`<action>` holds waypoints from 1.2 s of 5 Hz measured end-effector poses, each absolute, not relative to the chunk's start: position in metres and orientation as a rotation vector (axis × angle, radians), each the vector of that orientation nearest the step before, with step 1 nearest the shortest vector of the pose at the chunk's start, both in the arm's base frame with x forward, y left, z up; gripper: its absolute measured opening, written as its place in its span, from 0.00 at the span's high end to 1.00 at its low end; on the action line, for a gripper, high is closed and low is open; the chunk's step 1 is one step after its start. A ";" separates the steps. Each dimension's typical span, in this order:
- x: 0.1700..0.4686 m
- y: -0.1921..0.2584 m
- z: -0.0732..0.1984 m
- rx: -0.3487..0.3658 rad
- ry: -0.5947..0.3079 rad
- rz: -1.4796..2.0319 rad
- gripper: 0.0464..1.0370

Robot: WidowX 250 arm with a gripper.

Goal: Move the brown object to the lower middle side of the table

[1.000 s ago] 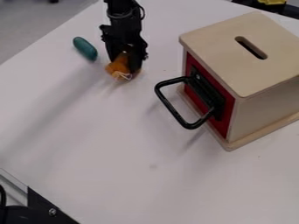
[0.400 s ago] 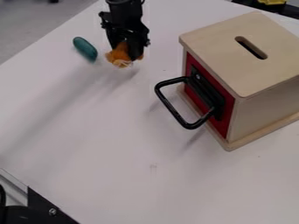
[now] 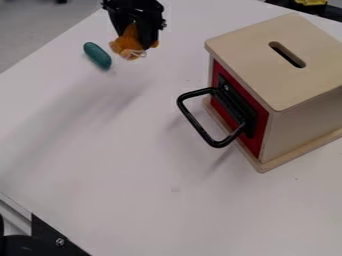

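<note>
A black robot pincer point(image 3: 138, 44) holds an orange-brown plush toy point(image 3: 127, 44) above the far part of a white table point(image 3: 133, 150), its two fingers clamped on the soft body. The toy sits right at the fingertips, bulging out beneath them and mostly to their left as seen by onlookers, with a smaller tuft on the right and a pale loop of string point(image 3: 138, 53) at its lower edge. Bunched as it is, its long axis cannot be told.

What counts now is where the goal lies from the pincer: toward the onlookers and a touch to the right, well apart, down at the middle of the table's near side. The single arm has both to carry and to set down. A teal oblong object point(image 3: 97, 55) lies just to the pincer's left. Farther off, to its right and nearer the room, stands a wooden box point(image 3: 274, 70) with a red front point(image 3: 257, 141), its black handle point(image 3: 194, 120) jutting toward the likely route.

The grasp looks done and the carry remains. A path passing left of the handle would seem safest; a low swing could snag the string, though the plush should forgive a gentle drop.
</note>
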State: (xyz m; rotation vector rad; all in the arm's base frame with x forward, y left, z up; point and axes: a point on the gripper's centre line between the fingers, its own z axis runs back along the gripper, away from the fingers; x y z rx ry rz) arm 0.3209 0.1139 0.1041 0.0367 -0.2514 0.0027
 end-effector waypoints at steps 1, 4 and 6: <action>0.292 0.101 0.105 0.015 -0.258 0.034 0.43; 0.230 0.080 0.074 0.028 -0.209 0.084 0.43; 0.217 0.068 0.047 0.074 -0.206 0.036 0.43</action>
